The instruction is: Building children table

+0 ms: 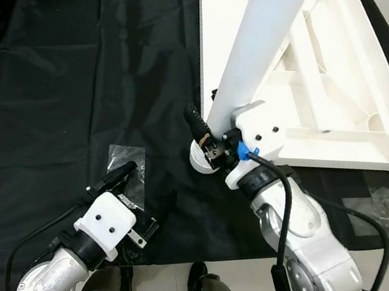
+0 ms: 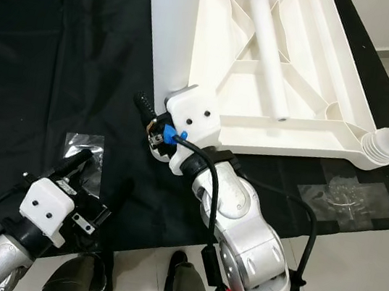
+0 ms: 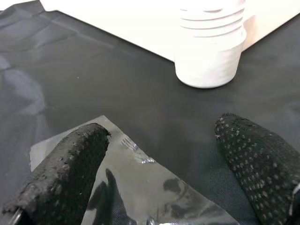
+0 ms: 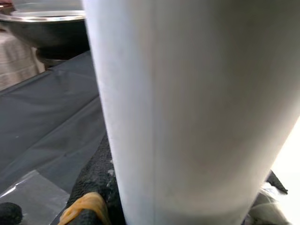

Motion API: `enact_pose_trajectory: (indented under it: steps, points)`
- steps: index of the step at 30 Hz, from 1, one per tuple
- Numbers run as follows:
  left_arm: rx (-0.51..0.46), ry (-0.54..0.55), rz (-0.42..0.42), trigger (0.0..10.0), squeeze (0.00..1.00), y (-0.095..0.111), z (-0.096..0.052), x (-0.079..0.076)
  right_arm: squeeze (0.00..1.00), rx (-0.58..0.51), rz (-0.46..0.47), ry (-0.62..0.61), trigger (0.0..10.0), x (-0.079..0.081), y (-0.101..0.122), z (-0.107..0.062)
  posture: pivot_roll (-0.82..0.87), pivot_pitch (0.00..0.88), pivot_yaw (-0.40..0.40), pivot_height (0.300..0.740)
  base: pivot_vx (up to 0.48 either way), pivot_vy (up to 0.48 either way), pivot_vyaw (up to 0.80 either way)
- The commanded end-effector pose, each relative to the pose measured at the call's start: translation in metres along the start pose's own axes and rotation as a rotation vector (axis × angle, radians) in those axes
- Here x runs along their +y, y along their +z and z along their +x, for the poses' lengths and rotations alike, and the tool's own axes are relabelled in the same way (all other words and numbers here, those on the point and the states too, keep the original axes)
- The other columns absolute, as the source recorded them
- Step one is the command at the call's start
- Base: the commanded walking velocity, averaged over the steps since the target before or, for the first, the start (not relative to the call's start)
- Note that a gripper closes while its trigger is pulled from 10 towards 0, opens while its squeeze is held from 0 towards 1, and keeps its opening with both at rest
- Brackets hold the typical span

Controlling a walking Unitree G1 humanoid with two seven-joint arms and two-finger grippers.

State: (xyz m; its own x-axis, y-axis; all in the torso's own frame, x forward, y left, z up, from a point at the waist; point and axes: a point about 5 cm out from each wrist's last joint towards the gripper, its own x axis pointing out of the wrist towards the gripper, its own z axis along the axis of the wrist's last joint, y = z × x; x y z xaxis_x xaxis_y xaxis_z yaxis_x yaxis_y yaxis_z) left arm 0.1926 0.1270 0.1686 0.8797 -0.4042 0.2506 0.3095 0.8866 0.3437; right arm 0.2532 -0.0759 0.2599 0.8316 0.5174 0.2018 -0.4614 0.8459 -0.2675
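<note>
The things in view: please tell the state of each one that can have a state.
Table top: upside down on the black cloth.
White leg: upright, gripped low down.
Right gripper: shut on the white leg.
Left gripper: open above a clear plastic bag.
Second leg: lying on the table top.

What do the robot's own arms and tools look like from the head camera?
Both arms are silver with rounded joints and black cables. Each ends in a white block with two dark screw holes, carrying a tool of two black dotted fingers: left tool, right tool, which has a blue clip and a red connector lower down.
</note>
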Motion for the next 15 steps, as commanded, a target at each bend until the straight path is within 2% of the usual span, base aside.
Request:
enact_pose_trajectory:
  steps: [1, 4, 5, 6, 9, 11, 12, 13, 14, 15]
  points:
    - [0.016, 0.002, -0.006, 10.0, 0.00, -0.005, -0.004, -0.002, 0.00, 0.215, 0.003, -0.043, 10.0, 0.000, -0.041, -0.007, -0.03, 0.378, -0.048, 0.740, 0.000, 0.000, 0.00]
    - [0.017, 0.007, -0.009, 10.0, 0.00, -0.006, -0.004, -0.001, 0.00, 0.219, -0.010, -0.074, 10.0, -0.001, -0.043, -0.008, -0.02, 0.359, -0.044, 0.740, 0.000, 0.000, 0.00]
    - [0.020, 0.028, -0.018, 10.0, 0.00, -0.008, -0.003, 0.003, 0.00, 0.221, -0.010, -0.105, 10.0, -0.001, -0.047, -0.009, -0.02, 0.338, -0.042, 0.740, 0.000, 0.000, 0.00]
    - [0.019, 0.090, -0.016, 10.0, 0.00, -0.009, -0.001, 0.018, 0.00, 0.220, -0.013, -0.131, 10.0, -0.001, -0.051, -0.009, -0.01, 0.318, -0.035, 0.740, 0.000, 0.000, 0.00]
    - [0.019, 0.090, -0.016, 10.0, 0.00, -0.009, -0.001, 0.018, 0.00, 0.220, -0.013, -0.131, 10.0, -0.001, -0.051, -0.009, -0.01, 0.318, -0.035, 0.740, 0.000, 0.000, 0.00]
    - [-0.004, 0.202, 0.002, 10.0, 0.00, -0.006, 0.003, 0.053, 0.00, 0.218, -0.008, -0.164, 10.0, -0.002, -0.057, -0.010, 0.00, 0.298, -0.029, 0.740, 0.000, 0.000, 0.00]
    - [-0.004, 0.202, 0.002, 10.0, 0.00, -0.006, 0.003, 0.053, 0.00, 0.218, -0.008, -0.164, 10.0, -0.002, -0.057, -0.010, 0.00, 0.298, -0.029, 0.740, 0.000, 0.000, 0.00]
    - [-0.047, 0.262, 0.017, 10.0, 0.00, 0.004, 0.008, 0.079, 0.00, 0.211, -0.011, -0.173, 10.0, -0.003, -0.060, -0.009, 0.01, 0.272, -0.022, 0.740, 0.000, 0.000, 0.00]
    - [-0.088, 0.302, 0.025, 10.0, 0.00, 0.014, 0.012, 0.097, 0.00, 0.204, -0.012, -0.181, 10.0, -0.003, -0.061, -0.008, 0.02, 0.266, -0.020, 0.740, 0.000, 0.000, 0.00]
    - [-0.088, 0.302, 0.025, 10.0, 0.00, 0.014, 0.012, 0.097, 0.00, 0.204, -0.012, -0.181, 10.0, -0.003, -0.061, -0.008, 0.02, 0.266, -0.020, 0.740, 0.000, 0.000, 0.00]
